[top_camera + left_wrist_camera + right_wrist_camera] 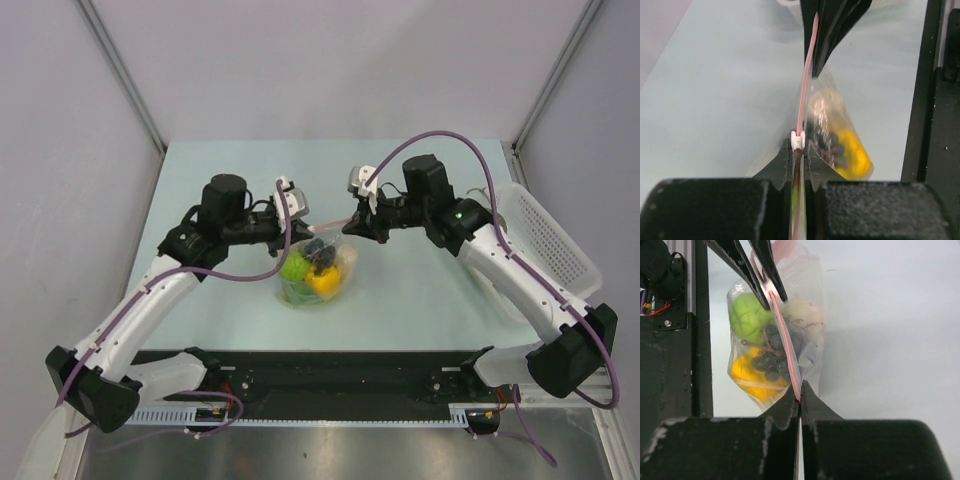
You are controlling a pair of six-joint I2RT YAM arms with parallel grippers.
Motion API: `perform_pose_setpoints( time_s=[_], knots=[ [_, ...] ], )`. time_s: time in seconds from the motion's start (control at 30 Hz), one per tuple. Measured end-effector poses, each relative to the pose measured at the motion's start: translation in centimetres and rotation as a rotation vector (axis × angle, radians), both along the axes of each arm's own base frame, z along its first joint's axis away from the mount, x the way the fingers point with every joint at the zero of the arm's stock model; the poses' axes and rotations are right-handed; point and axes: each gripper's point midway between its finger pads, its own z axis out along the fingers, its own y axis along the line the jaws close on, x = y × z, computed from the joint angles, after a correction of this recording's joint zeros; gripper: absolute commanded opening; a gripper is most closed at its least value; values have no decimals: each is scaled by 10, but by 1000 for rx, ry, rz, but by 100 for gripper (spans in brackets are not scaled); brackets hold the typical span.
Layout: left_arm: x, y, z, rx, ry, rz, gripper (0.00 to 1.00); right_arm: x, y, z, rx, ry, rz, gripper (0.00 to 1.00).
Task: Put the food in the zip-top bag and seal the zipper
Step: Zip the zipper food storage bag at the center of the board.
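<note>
The clear zip-top bag (318, 270) hangs between my two grippers above the table's middle. Inside show a green fruit (747, 317), a yellow fruit (752, 377), a dark grape bunch (772, 360) and a pale piece (802, 315). My left gripper (297, 222) is shut on the bag's mouth edge partway along, just behind the white slider (798, 140) on the pink-red zipper (806, 80). My right gripper (352, 221) is shut on the zipper strip (785, 345) at its right end. The strip runs taut between them.
A white latticed basket (555, 240) stands at the table's right edge, beside my right arm. The black rail (330, 375) of the arm bases runs along the near edge.
</note>
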Motion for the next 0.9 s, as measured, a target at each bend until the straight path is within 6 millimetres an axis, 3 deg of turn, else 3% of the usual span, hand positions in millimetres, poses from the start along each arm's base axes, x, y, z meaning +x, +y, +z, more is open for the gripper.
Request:
perform_pose_setpoints(
  time_s=[0.63,0.9],
  knots=[
    [13,119,-31,141,101,304,2,34,-36,3,19,-4,-121,0],
    [13,129,-33,129,126,321,0,36,-40,4,28,16,-142,0]
  ],
)
